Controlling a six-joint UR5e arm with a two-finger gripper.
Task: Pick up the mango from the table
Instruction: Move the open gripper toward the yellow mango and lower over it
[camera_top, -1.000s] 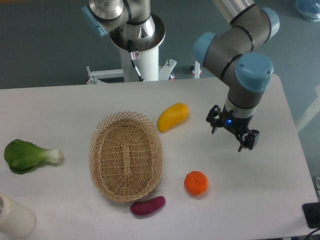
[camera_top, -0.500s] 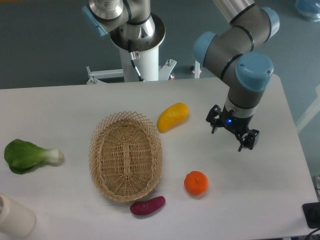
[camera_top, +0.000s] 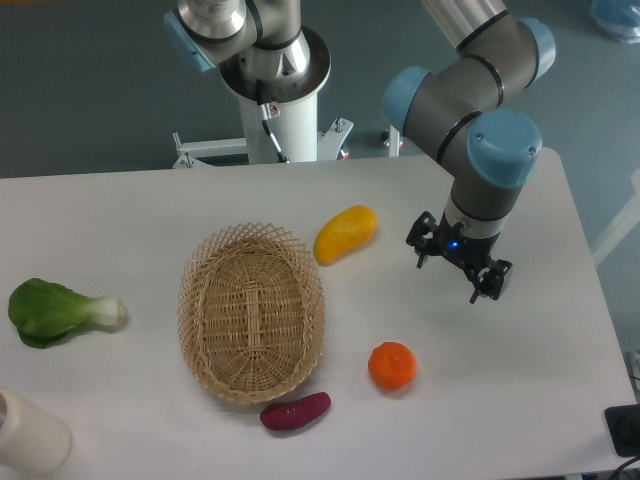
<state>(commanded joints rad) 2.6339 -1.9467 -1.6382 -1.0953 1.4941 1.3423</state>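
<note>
Mango lies on the white table, just off the upper right rim of the wicker basket, its long axis tilted so the right end points up toward the far edge. The claw hangs to the right of it, apart from the fruit and over bare tabletop, its two fingers spread with nothing between them. Nothing has been grasped, so the job looks to be at its approach stage. The fruit's skin is smooth and shiny, which suggests it will be slippery under hard fingers, and its rounded, slightly curved body could roll or squirt sideways if pinched near a tapering end. It is probably moderately heavy for its size and firm enough to take a squeeze, though too much force would likely bruise it. The safest hold seems to be across the short width at the thickest middle part, fingers closing on the two long flanks, with the claw turned to sit square to the fruit's tilt. The basket rim sits close to the left end, so a descent toward that side risks clipping the wicker. An orange, a purple sweet potato and a leafy green lie farther off and should not interfere.
</note>
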